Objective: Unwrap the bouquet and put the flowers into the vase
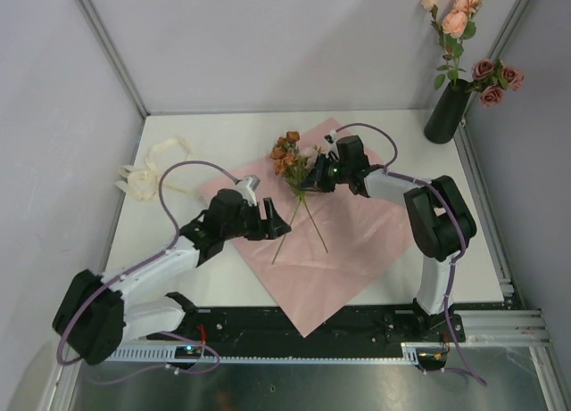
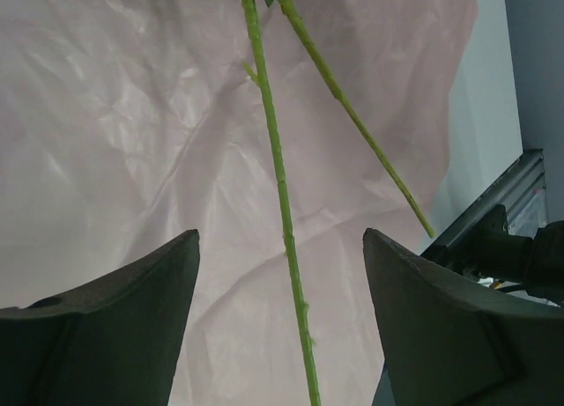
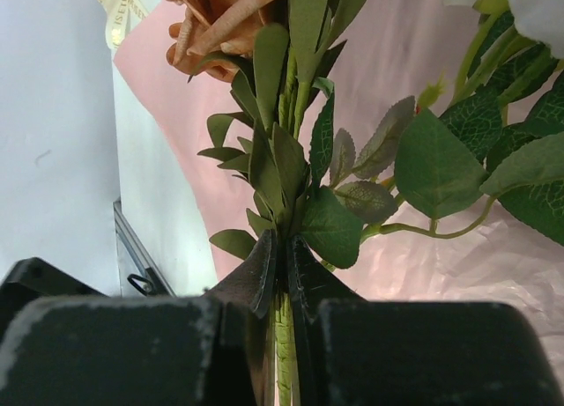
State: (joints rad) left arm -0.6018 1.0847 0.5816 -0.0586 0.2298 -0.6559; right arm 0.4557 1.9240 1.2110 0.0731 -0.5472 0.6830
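The bouquet is unwrapped: its pink paper [image 1: 357,242] lies flat on the table, and the flowers [image 1: 287,151] with rust-orange blooms lie at the sheet's middle. My right gripper [image 1: 309,184] [image 3: 284,244] is shut on a leafy green stem [image 3: 284,353] just below the blooms [image 3: 225,18]. My left gripper [image 1: 284,226] [image 2: 280,234] is open lower down. One thin stem [image 2: 269,133] runs between its fingers without touching them. A second stem [image 2: 352,115] lies off to the right. The black vase [image 1: 446,115] stands at the far right corner with several pink roses [image 1: 459,23] in it.
A cream ribbon [image 1: 152,172] lies loose at the table's left edge [image 1: 134,175]. Grey walls close in the back and both sides. A metal rail [image 1: 500,326] runs along the near edge by the arm bases.
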